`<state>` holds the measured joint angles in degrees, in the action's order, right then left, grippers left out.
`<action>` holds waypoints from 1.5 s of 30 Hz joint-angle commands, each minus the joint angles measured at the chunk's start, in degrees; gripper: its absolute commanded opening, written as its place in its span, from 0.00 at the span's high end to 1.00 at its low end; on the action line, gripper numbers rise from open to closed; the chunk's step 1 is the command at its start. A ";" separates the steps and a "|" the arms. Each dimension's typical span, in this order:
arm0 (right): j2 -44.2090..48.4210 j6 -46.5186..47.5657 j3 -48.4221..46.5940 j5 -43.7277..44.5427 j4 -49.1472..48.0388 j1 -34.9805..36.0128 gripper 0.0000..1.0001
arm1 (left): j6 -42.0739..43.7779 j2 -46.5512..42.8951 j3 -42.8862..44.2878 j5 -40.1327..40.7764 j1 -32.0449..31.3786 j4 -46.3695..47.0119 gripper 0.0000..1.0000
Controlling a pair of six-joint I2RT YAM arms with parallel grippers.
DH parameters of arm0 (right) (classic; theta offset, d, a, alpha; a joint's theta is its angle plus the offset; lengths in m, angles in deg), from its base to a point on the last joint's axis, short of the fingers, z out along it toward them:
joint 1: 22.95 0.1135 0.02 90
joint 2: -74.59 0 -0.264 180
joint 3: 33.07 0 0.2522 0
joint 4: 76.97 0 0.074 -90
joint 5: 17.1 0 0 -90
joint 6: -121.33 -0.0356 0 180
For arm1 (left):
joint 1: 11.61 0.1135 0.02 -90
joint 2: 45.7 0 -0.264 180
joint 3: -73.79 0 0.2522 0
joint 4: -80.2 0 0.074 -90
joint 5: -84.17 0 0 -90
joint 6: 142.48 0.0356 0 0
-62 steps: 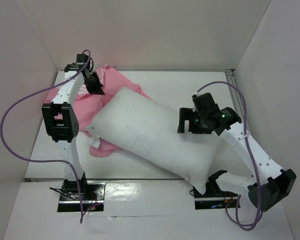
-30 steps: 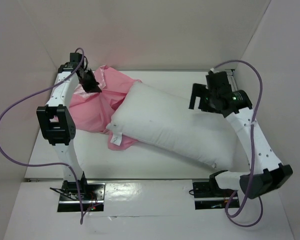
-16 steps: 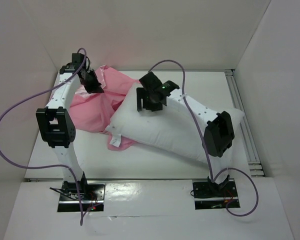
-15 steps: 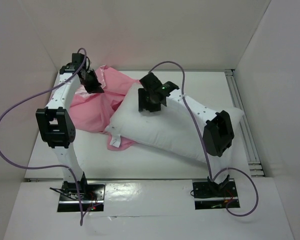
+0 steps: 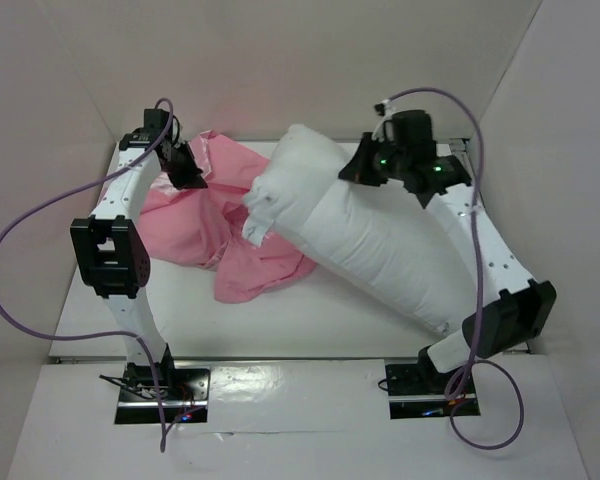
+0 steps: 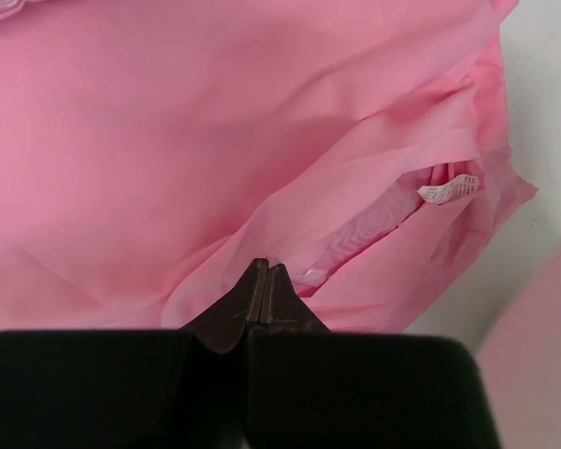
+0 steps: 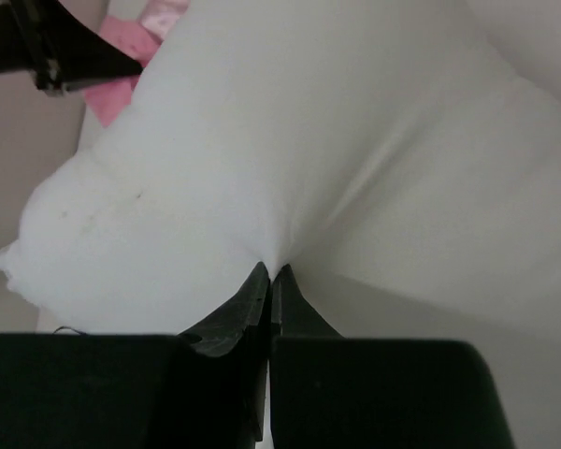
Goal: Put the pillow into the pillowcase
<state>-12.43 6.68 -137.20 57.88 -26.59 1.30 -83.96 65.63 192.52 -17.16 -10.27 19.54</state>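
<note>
The white pillow [image 5: 370, 235] lies slanted from the back middle toward the front right, its back left end raised over the pink pillowcase [image 5: 250, 265]. My right gripper [image 5: 352, 172] is shut on a pinch of the pillow's fabric near that raised end; the right wrist view shows the pillow [image 7: 262, 140] puckering into the gripper [image 7: 269, 271]. At the back left, my left gripper [image 5: 193, 180] is shut on the pillowcase. The left wrist view shows the gripper [image 6: 265, 269] pinching an edge of the pillowcase [image 6: 215, 122]. A small white tag [image 6: 449, 190] hangs at a seam.
White walls close in the table [image 5: 310, 320] on three sides. A metal rail [image 5: 462, 150] runs along the right edge. The purple cables [image 5: 20, 230] loop beside each arm. Bare white table shows in front of the pillow and pillowcase.
My right gripper reached to the pillow's back left end, shut on its fabric and pulled it up and back. More pink cloth now shows under the pillow. The left gripper stayed put.
</note>
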 commanded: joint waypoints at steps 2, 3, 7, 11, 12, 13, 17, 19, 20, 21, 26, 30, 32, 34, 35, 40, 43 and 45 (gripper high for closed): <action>6.33 6.97 -3.86 -14.57 -0.50 -9.38 1.00 | 0.99 -3.13 -0.38 0.52 0.15 0.66 1.00; 6.34 6.98 -3.85 -19.12 -1.02 -10.35 1.00 | 0.99 -3.13 -0.38 0.52 0.15 0.66 1.00; 6.34 10.31 -0.70 -27.32 -1.03 -10.98 1.00 | 0.99 -3.13 0.15 1.04 0.15 0.66 1.00; 6.34 16.44 1.06 -29.18 2.48 -4.32 1.00 | 0.99 -2.61 2.16 0.53 0.15 0.66 1.00; 6.34 17.60 1.85 -28.49 4.40 -2.99 1.00 | 0.99 -2.61 2.17 0.52 0.15 0.66 1.00; 6.34 18.74 2.47 -28.48 4.42 -1.76 1.00 | 0.99 -2.61 2.17 -0.26 0.15 0.66 1.00; 7.04 21.83 7.64 -27.70 7.40 3.60 1.00 | -0.15 -1.91 5.32 -2.55 0.15 0.66 1.00; 7.04 22.53 9.06 -26.46 8.28 6.33 1.00 | -0.16 -1.90 5.86 -3.08 0.15 0.66 1.00; 7.04 22.53 9.76 -24.54 8.29 7.12 1.00 | -0.16 -1.90 5.86 -4.56 0.15 0.66 1.00; 7.04 22.53 11.25 -23.92 8.29 7.74 1.00 | -0.16 -2.69 5.86 -4.58 0.15 1.19 1.00; 4.50 22.53 12.67 -21.81 6.45 8.80 1.00 | 1.16 -8.13 -0.35 -6.15 0.15 1.72 1.00; 2.74 22.53 9.87 -21.80 6.45 8.80 1.00 | 1.78 -16.64 -7.75 -2.83 0.15 2.94 1.00; 2.74 22.53 8.81 -22.41 6.45 8.80 1.00 | 2.31 -18.68 -10.56 -1.24 0.15 2.95 1.00; 2.74 23.67 7.49 -23.46 7.15 8.80 1.00 | 2.83 -20.00 -11.89 -0.71 0.68 2.95 1.00; 2.74 23.68 7.49 -23.47 7.15 8.80 1.00 | 3.53 -20.71 -12.76 -0.71 0.68 2.95 1.00; 2.74 24.20 6.70 -24.69 8.63 7.75 1.00 | 4.06 -22.03 -16.02 -0.71 0.68 2.95 1.00; 4.40 23.59 6.17 -24.00 8.64 7.22 1.00 | 4.59 -22.03 -17.34 -0.18 0.68 2.95 1.00; 4.41 23.59 6.17 -24.00 8.64 6.60 1.00 | 4.59 -22.03 -17.34 -0.71 0.68 2.95 1.00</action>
<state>-10.48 29.74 -127.38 35.49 -16.77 9.04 -80.90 44.80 174.97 -18.01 -9.96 21.36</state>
